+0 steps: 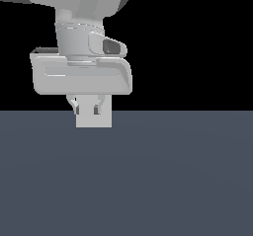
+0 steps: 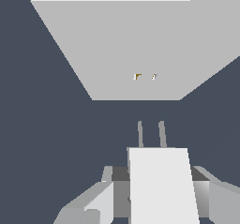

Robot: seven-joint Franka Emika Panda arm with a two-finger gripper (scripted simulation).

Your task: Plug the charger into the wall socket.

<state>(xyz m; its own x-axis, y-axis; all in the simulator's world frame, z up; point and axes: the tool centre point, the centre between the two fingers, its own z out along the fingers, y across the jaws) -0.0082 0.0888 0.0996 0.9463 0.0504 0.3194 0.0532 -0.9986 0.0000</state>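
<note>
Your gripper [image 1: 87, 110] is pinching the charger [image 2: 162, 185], one finger on each side of the white block. Its two grey prongs [image 2: 151, 134] point toward the wall socket [image 2: 136, 49] but remain apart from it. The socket's two small holes [image 2: 144, 77] lie just ahead of the prongs, above the dark bench [image 1: 148, 180].

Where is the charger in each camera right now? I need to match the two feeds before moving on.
Exterior view: the charger is the small white block held between the fingers of the gripper, left of centre, just above the dark floor line.
Wrist view: the charger is the white block in the foreground, prongs pointing toward the wall socket.
Shared landmark: the gripper fingers flanking the block in both views.
</note>
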